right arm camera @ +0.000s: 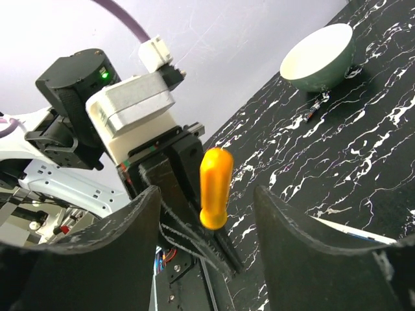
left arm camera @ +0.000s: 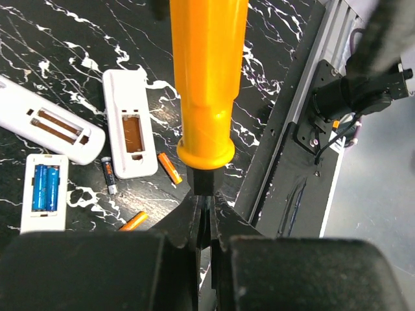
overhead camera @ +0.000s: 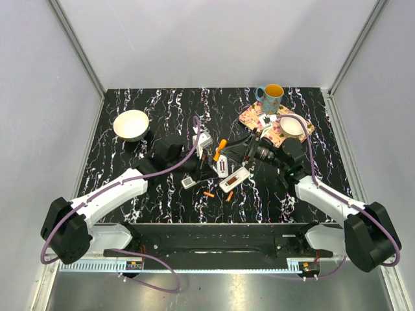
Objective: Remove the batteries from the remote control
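My left gripper is shut on the dark shank of an orange-handled screwdriver, held above the table. Below it lie three white remotes with open backs: a small one holding blue batteries, a middle one and a long one, both with empty bays. Loose orange batteries and a dark one lie beside them. My right gripper is open and empty, its fingers on either side of the screwdriver handle without touching it.
A cream bowl stands at the back left, with a small dark thing beside it. A flowered tray at the back right carries a small bowl, and a blue mug stands behind it. The arms' base rail runs along the near edge.
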